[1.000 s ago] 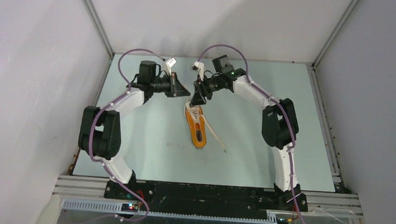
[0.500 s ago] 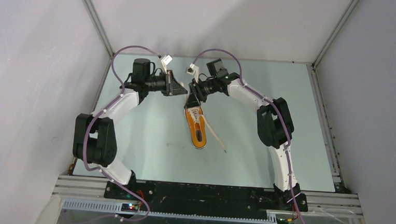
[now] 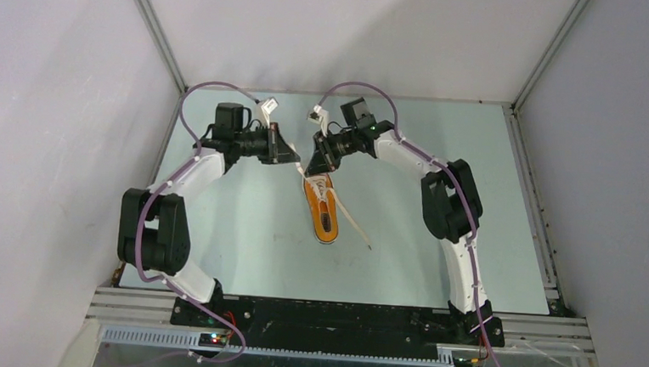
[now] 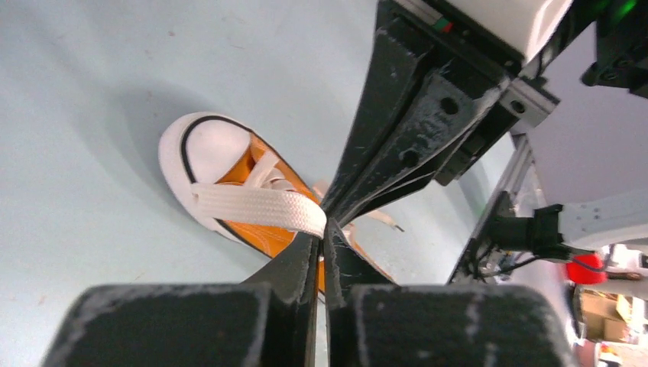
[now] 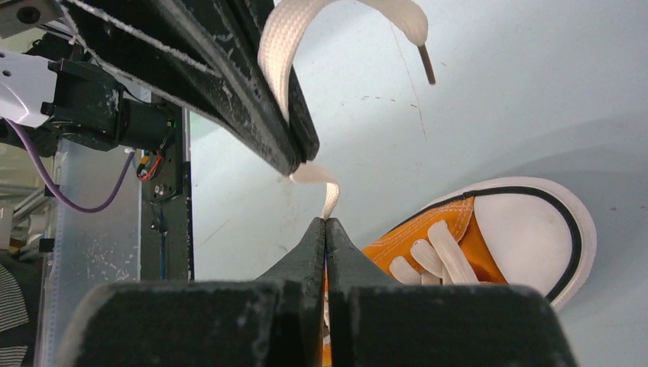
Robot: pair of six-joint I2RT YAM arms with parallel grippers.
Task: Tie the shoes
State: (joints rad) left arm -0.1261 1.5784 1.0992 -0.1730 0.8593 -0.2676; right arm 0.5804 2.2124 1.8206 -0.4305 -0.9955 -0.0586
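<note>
The orange shoe (image 3: pixel 323 209) lies mid-table with its white toe cap (image 4: pixel 206 149) pointing away from the arm bases. Both grippers meet just above the toe. My left gripper (image 4: pixel 325 225) pinches a flat white lace (image 4: pixel 252 208) at its tips, with only a hairline gap between the fingers. The lace's free end with its aglet (image 5: pixel 424 69) sticks out past them. My right gripper (image 5: pixel 326 222) is shut on the same lace (image 5: pixel 330 195), tip to tip with the left fingers (image 5: pixel 252 115). The shoe's eyelet rows (image 5: pixel 435 256) show beside it.
The other lace (image 3: pixel 354 222) trails loose on the pale green table (image 3: pixel 242 229) to the right of the shoe. White walls enclose the table on three sides. Both arms arch inward from their bases at the near edge.
My right gripper has closed on the lace right at the left gripper's tips. Both wrists have shifted a little left and nearer the front.
</note>
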